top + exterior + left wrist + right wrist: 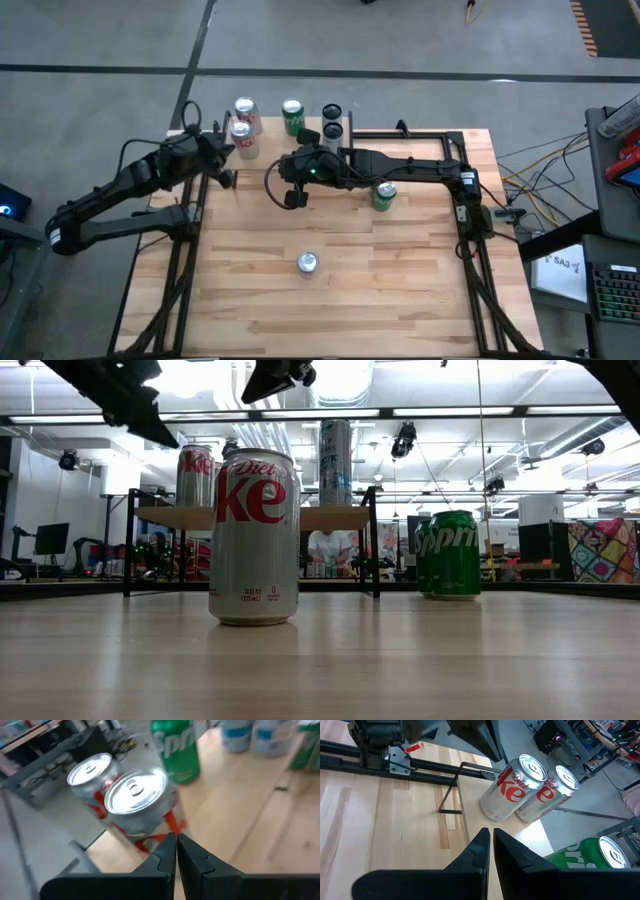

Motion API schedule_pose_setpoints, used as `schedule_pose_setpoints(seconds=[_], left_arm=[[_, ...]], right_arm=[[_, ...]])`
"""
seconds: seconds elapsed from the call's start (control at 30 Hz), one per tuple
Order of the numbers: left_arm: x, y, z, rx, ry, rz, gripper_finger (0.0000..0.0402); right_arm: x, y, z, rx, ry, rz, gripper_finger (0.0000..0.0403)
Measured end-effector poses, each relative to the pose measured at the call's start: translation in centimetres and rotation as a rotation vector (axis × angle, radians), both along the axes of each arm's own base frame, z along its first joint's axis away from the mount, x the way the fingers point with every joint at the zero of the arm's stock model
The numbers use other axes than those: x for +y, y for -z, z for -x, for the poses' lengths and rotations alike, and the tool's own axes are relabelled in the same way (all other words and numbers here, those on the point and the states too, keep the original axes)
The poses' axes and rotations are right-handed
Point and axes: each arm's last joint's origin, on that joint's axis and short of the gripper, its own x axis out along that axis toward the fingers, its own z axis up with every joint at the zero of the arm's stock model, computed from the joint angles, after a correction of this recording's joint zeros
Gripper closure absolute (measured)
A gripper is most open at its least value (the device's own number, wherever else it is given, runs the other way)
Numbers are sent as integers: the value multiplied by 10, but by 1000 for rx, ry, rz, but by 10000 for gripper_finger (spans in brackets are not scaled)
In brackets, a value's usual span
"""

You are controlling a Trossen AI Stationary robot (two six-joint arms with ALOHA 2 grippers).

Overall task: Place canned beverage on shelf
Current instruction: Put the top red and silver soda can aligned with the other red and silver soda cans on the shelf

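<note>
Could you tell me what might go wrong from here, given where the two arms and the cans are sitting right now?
1. The left gripper, shut and empty, hovers beside the two silver-and-red Diet Coke cans at the light-wood shelf's end; a careless move might knock one off the edge.
2. The right gripper, also shut, hangs near the shelf; its dark arm passes close to the green Sprite can on the table and might tip it.

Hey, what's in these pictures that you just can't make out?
- Shelf top, high view: partly covered by both arms.
- Tall can, low view: label too blurred to read.
- Sprite can, left wrist view: top cut off by the edge.
- Pale cans, left wrist view: blurred, cut off.
- Room beyond the table, low view: too small, partly blocked by the Diet Coke can.
</note>
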Motion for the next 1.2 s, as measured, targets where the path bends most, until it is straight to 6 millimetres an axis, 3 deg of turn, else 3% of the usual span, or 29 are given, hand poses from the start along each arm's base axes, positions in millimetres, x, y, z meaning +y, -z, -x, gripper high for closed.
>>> schedule_pose_setpoints(seconds=[0.17,0.47,1.0,1.1,1.2], left_arm=[[8,4,-8,60,-86,-29,402],[16,9,-22,112,-90,-47,402],[15,4,-14,84,-219,-93,402],[10,4,-10,54,-152,-49,402],[1,5,-8,15,89,52,402]], right_arm=[[0,0,0,-1,1,-2,390],[0,0,0,-1,1,-2,390],[0,2,1,15,5,-10,390],[0,3,2,35,5,-11,390],[0,5,3,60,5,-12,390]])
